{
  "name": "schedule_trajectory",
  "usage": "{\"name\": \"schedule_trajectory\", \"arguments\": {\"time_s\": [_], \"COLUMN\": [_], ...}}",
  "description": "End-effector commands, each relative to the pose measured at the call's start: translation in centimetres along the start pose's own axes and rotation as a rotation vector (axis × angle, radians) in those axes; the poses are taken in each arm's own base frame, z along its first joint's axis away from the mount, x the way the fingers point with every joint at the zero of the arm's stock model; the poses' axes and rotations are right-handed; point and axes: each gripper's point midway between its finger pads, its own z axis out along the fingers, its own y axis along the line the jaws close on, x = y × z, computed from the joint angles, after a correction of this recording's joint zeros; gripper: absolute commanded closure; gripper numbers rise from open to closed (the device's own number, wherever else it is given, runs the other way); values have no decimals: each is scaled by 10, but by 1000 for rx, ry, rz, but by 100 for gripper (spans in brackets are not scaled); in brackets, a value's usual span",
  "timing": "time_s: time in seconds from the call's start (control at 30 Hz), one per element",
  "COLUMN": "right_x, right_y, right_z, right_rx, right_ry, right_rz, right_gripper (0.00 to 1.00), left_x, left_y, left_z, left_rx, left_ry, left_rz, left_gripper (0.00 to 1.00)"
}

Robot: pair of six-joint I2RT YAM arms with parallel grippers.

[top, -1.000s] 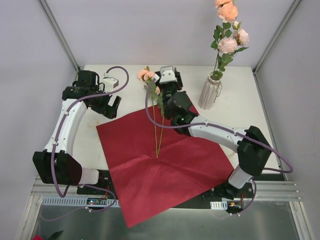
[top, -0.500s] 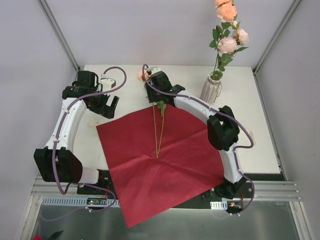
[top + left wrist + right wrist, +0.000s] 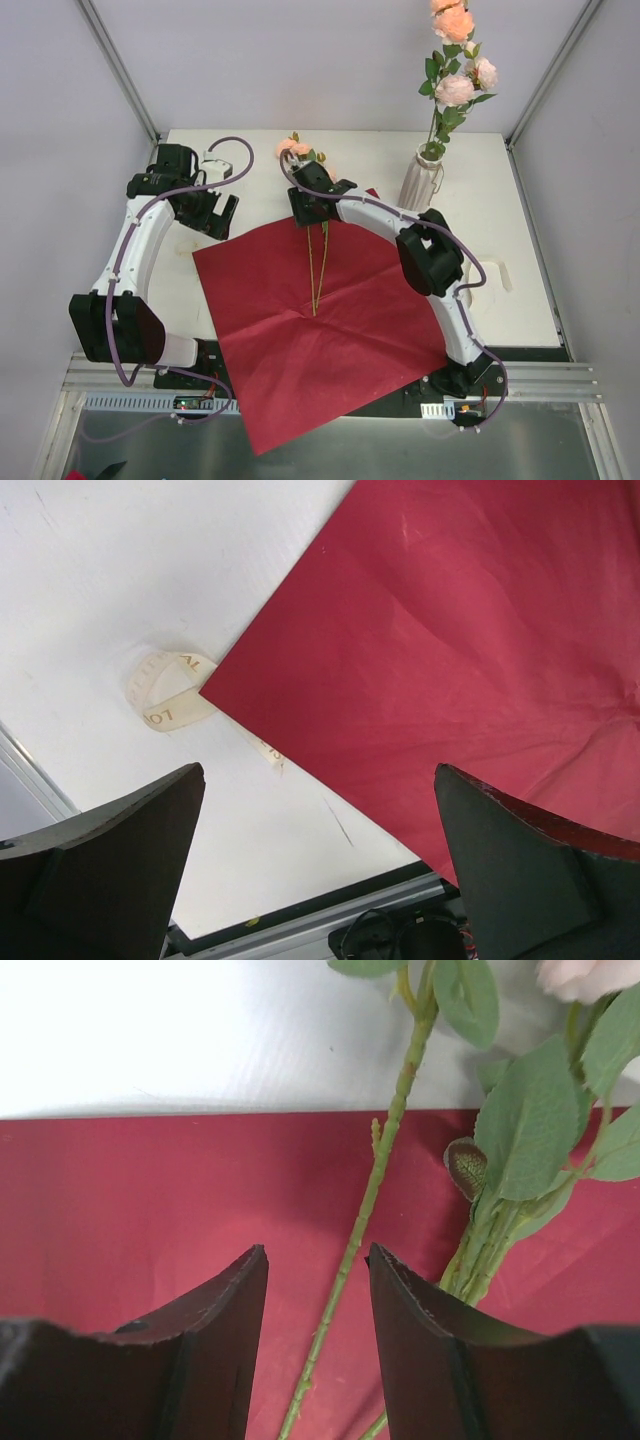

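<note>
Stems [image 3: 318,270] of artificial roses are laid down the middle of a red paper sheet [image 3: 300,340], with the peach blossoms [image 3: 293,149] on the white tabletop [image 3: 500,200] past the sheet's upper edge. The right claw [image 3: 305,208] is held low over the stems at that edge. In its wrist view the fingers are parted by a narrow gap, with one stem [image 3: 375,1180] seen running on the sheet into that gap and green leaves [image 3: 530,1120] crowded at the right; nothing is pinched. The left claw [image 3: 222,218] is spread wide and empty at the left of the frame, above the sheet's left corner, where a loose cream ribbon loop [image 3: 165,690] is seen partly tucked under the paper edge. A ribbed white vase [image 3: 420,182] with more roses [image 3: 457,60] is stood at the upper right, well apart from both claws.

Compared with a second ago, the right arm is arched rather than stretched across the sheet, and its claw is lowered onto the stems' upper part. The left claw, sheet and stems are found where they were.
</note>
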Motion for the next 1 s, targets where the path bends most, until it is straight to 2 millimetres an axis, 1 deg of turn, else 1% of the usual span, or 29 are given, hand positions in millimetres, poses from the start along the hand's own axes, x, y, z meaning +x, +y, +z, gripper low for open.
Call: {"name": "schedule_trajectory", "arguments": {"time_s": [0.0, 0.17, 0.27, 0.37, 0.4, 0.47, 0.5, 0.53, 0.63, 0.7, 0.73, 0.77, 0.8, 0.83, 0.9, 0.93, 0.97], "right_x": [22, 30, 35, 37, 36, 37, 36, 38, 37, 31, 19, 16, 0, -23, -60, -87, -104], "right_y": [-10, -12, -11, -11, -12, -12, -13, -15, -18, -16, -14, -11, -6, 2, 17, 23, 29], "right_z": [13, 18, 21, 24, 25, 26, 27, 26, 28, 24, 14, 9, 2, -20, -50, -81, -99], "right_rx": [61, 72, 87, 109, 119, 148, 162, 179, 225, 229, 219, 208, 183, 149, 76, 36, -1], "right_ry": [63, 78, 81, 77, 72, 66, 64, 76, 70, 45, 12, -6, -57, -120, -221, -299, -344], "right_rz": [26, 32, 27, 26, 28, 18, 14, 8, -2, 5, 15, 19, 30, 38, 38, 43, 26], "right_gripper": [52, 53, 57, 69, 79, 90, 97, 99, 99, 99, 99, 99, 99, 99, 99, 99, 99], "left_x": [3, 4, 3, 3, 2, 3, 4, 3, 3, 4, 3, 3, 3, 3, 1, 0, -1], "left_y": [4, 3, 3, 3, 4, 5, 5, 6, 6, 6, 7, 7, 8, 8, 8, 8, 8], "left_z": [-3, -4, -6, -9, -9, -9, -9, -9, -11, -12, -14, -14, -15, -15, -17, -18, -19], "left_rx": [-20, -21, -23, -29, -33, -38, -41, -43, -50, -52, -55, -60, -64, -66, -68, -67, -68], "left_ry": [-6, -11, -18, -25, -25, -22, -21, -22, -27, -28, -33, -32, -33, -33, -39, -44, -47], "left_rz": [-8, -2, -2, 5, 6, 8, 7, 8, 9, 11, 13, 17, 17, 18, 16, 18, 17], "left_gripper": [1, 1, 1, 1, 1, 1, 1, 1, 1, 1, 1, 1, 1, 1, 1, 1, 1]}}
